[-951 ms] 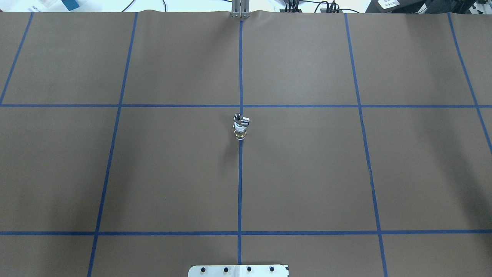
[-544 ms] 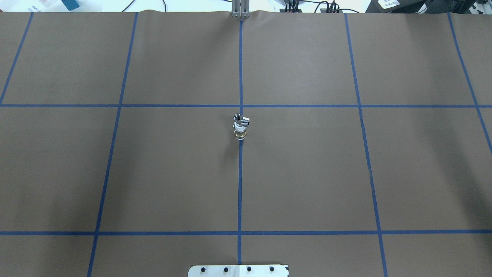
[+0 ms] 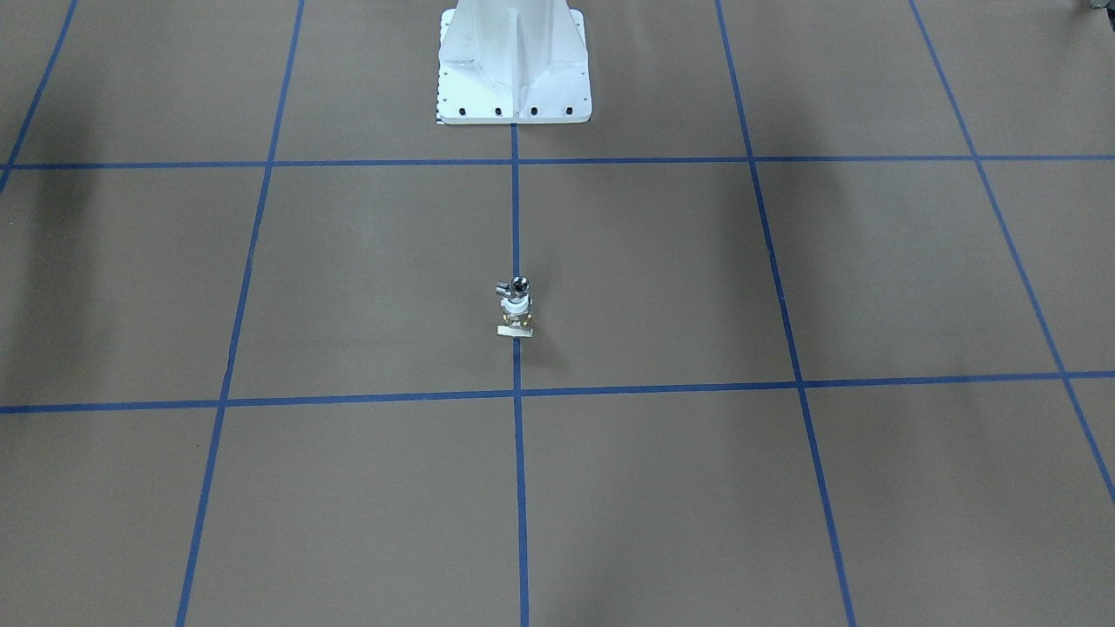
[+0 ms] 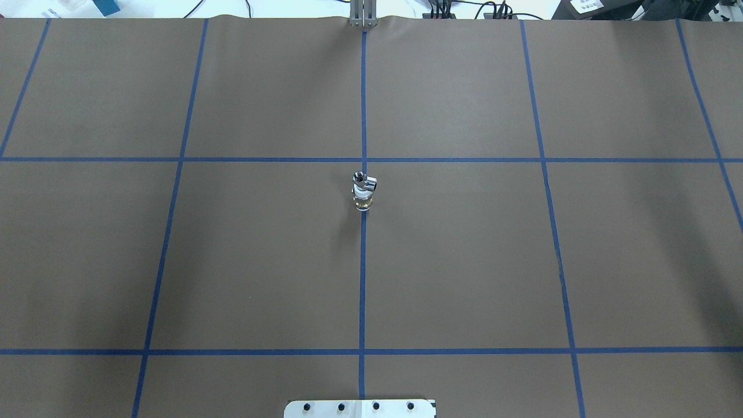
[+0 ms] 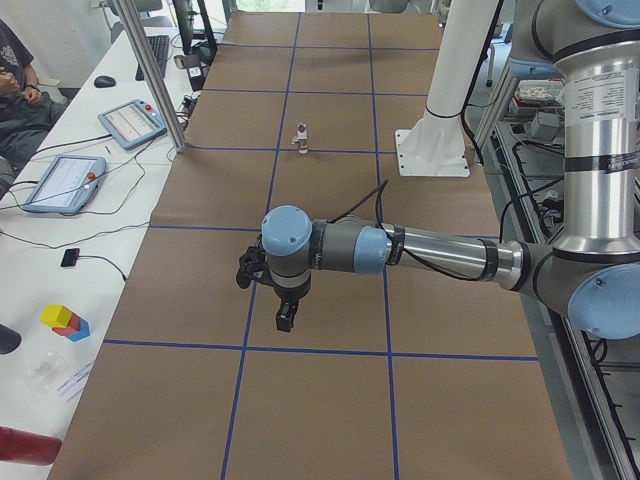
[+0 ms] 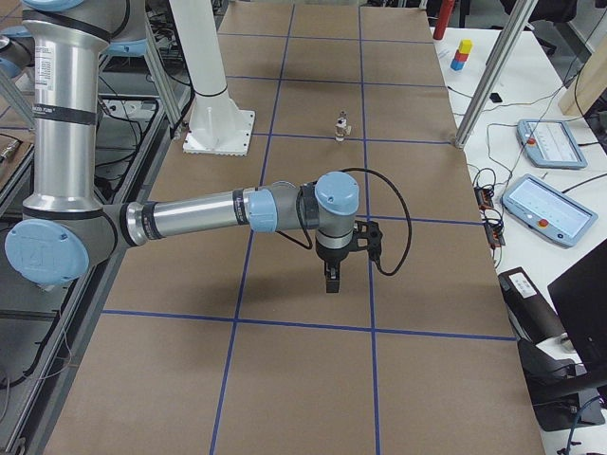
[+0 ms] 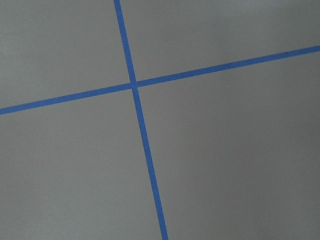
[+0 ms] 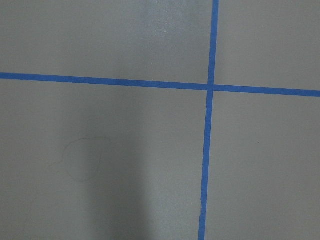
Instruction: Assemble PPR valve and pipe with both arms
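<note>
Shows the PPR valve point(image 6: 342, 130) upright on the table point(image 6: 285, 379), silver pipe point(image 6: 342, 117) atop. Puts the white base column point(image 6: 211, 85) left of the valve. Well nearer than the valve, finds the right arm point(image 6: 190, 216) stretched low, end effector point(image 6: 330, 277) pointing down; jaw state unclear.

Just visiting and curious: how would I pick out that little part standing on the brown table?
Start at the white base column and follow the blue tape line running straight out from it. Standing upright on that line is the PPR valve, brass-coloured with a white ring, topped by the shiny silver pipe. Unlike the flat tape around it, it glints.
</note>
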Controlling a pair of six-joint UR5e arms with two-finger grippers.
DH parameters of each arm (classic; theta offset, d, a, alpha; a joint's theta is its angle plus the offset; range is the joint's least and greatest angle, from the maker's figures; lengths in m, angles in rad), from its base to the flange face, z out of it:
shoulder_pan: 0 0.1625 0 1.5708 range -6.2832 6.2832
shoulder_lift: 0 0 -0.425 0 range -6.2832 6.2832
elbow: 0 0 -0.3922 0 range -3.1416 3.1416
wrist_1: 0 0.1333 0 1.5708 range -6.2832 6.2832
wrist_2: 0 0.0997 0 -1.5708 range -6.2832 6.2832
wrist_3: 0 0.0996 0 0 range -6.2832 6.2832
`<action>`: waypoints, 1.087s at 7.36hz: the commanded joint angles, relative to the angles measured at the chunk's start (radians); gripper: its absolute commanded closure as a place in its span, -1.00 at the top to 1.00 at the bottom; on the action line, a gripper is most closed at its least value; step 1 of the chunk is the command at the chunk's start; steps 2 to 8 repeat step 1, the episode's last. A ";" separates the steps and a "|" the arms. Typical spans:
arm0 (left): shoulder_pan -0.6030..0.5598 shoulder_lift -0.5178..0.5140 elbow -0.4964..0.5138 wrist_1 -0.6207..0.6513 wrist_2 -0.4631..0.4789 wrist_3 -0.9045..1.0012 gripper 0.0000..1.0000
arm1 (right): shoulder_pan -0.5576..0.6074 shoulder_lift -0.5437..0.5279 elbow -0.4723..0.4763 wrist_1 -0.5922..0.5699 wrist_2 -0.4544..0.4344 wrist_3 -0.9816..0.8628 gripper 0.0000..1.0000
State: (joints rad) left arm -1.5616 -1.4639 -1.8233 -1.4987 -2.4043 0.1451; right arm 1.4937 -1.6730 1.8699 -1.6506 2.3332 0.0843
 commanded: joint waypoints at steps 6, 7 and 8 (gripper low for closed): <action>0.000 0.001 -0.001 0.000 0.001 0.001 0.99 | 0.000 -0.001 0.000 0.000 0.000 0.000 1.00; 0.000 0.001 -0.001 0.000 0.001 0.001 0.99 | 0.000 -0.001 0.000 0.000 0.000 0.000 1.00; 0.000 0.001 -0.001 0.000 0.001 0.001 0.99 | 0.000 -0.001 0.000 0.000 0.000 0.000 1.00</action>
